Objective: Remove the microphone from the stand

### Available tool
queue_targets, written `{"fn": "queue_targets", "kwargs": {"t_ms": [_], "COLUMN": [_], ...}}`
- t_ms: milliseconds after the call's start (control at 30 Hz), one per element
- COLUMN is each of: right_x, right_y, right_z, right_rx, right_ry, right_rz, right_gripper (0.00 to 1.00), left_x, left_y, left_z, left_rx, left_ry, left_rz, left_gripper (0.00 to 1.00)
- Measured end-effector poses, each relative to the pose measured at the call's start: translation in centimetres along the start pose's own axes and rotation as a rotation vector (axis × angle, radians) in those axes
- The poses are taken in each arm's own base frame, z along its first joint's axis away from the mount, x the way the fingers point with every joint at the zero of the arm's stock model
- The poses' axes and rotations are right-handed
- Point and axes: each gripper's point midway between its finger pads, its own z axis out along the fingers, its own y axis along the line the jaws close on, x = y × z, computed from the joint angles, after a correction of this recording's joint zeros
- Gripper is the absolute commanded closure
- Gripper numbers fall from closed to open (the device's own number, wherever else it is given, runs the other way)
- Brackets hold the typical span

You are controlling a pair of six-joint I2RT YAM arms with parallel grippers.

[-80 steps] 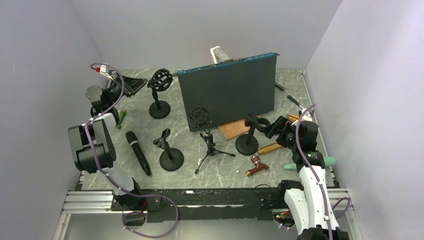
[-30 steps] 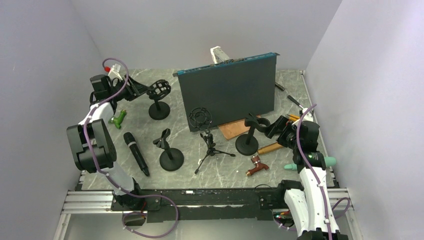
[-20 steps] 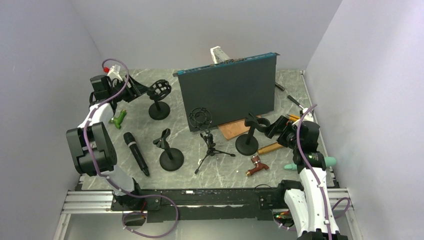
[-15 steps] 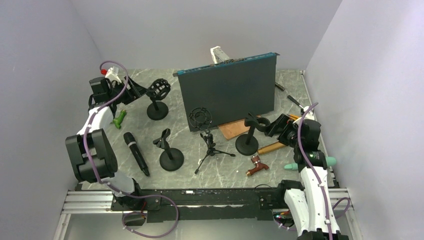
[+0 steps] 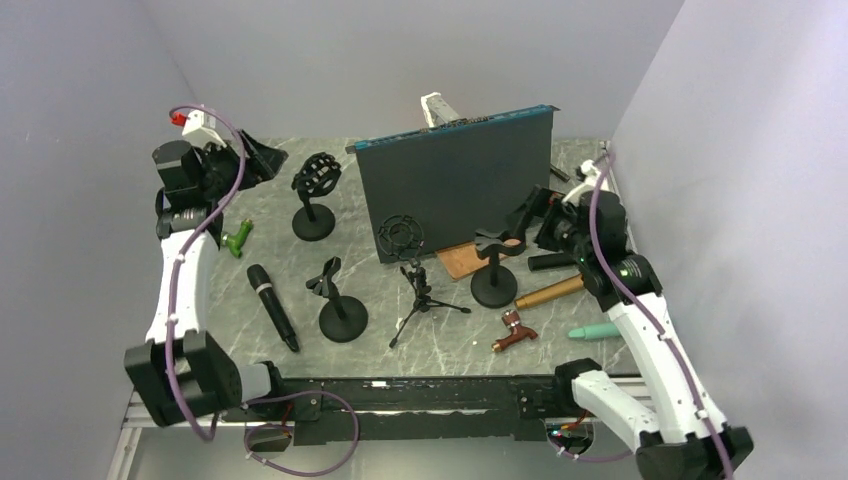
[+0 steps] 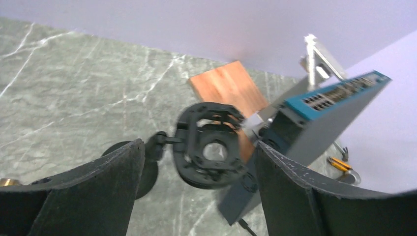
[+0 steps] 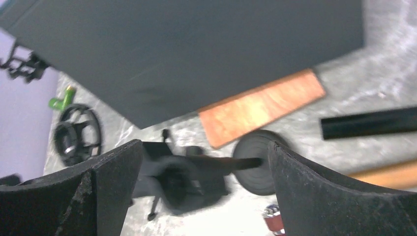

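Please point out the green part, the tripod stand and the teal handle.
green part (image 5: 236,241): top view, its centre.
tripod stand (image 5: 422,295): top view, leg hub.
teal handle (image 5: 597,330): top view, mid length.

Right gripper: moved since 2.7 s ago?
Yes. The right gripper has moved toward the back, from beside the black round-base stand up to the dark upright panel's right edge.

My left gripper (image 6: 199,145) is spread wide, holding nothing. Beyond the gap a black shock-mount stand (image 6: 211,147) stands on the marble table (image 6: 74,83). Farther off is a copper-coloured slab (image 6: 228,88), and to the right a blue-edged dark panel (image 6: 305,132).
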Motion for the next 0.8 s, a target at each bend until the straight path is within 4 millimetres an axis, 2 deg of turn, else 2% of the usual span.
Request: {"fn": "queue_targets", "kwargs": {"t_ms": [67,133,300,367,433,533,667,800], "right_x": [-0.5,-1.1,-2.5,-3.1,-3.9,-4.5,-4.7,-5.7], "right_y": [2.8,4.8,7.0,8.0,9.9,12.9,16.0,16.7], "right_z": [0.0,0.0,-0.9,-1.9,-3.2,-5.3,-8.2,-10.4], "right_rx": [-0.037,-0.044,-0.028,-0.047,-0.097,-0.2,-0.34,-0.416], "right_ry": [0.009,0.014,-0.007,-0.02,-0.043,-0.067,-0.096,-0.164], "right_rz": [-0.04,-0.072,-0.116,-0.136,-0.159,-0.193,-0.233,-0.238], "right_gripper": [0.0,0.0,0.0,0.0,0.0,0.0,0.0,0.0], "left_x": [-0.5,-1.0,-1.8,-1.8,-1.6,-1.6,-2.0,-1.9], "left_y": [-2.5,-5.7,-14.4,-17.4,-20.1,-22.4,-24.3,-25.3], "left_z": [-1.3,-3.0,-8.9,-11.6,-14.6,-18.6,-24.0,-28.0], "left_rx": [0.032,0.083,0.256,0.335,0.415,0.481,0.532,0.558], "left_ry": [-0.019,-0.044,-0.133,-0.169,-0.204,-0.271,-0.397,-0.507], "left_rz": [0.036,0.085,0.235,0.29,0.336,0.39,0.453,0.495], "left_gripper": [0.12,0.12,0.11,0.11,0.1,0.06,0.04,0.04]}}
